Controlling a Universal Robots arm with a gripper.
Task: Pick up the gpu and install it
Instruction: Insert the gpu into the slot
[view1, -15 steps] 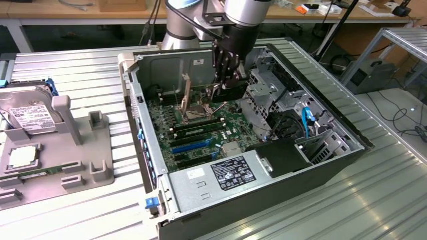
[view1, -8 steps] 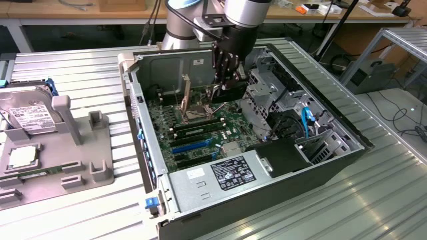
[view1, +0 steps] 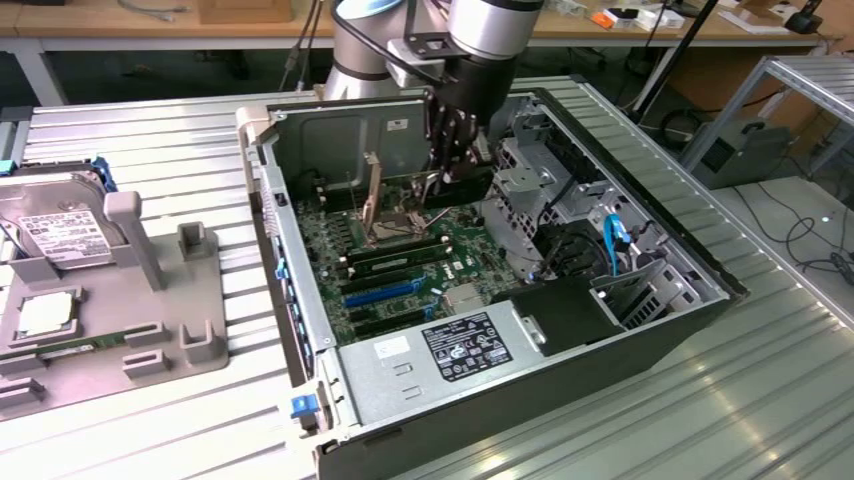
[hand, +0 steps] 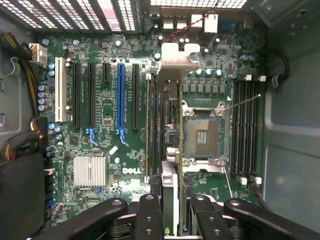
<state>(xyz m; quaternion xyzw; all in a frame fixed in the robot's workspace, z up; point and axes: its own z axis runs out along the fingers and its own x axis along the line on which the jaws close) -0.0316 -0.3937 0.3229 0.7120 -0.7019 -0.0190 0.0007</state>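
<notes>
Now the gripper (hand: 172, 202) hangs over the board (hand: 112, 137), jaws pinching the gpu (hand: 176, 62). Install step, I think: it needs lining up with 1 slot (hand: 120, 95).

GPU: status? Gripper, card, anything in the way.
Gripper shut on gpu, inside the case. Held edge-down above the motherboard, not seated. CPU socket close beside it; blue slot on the other side, unoccupied.
</notes>
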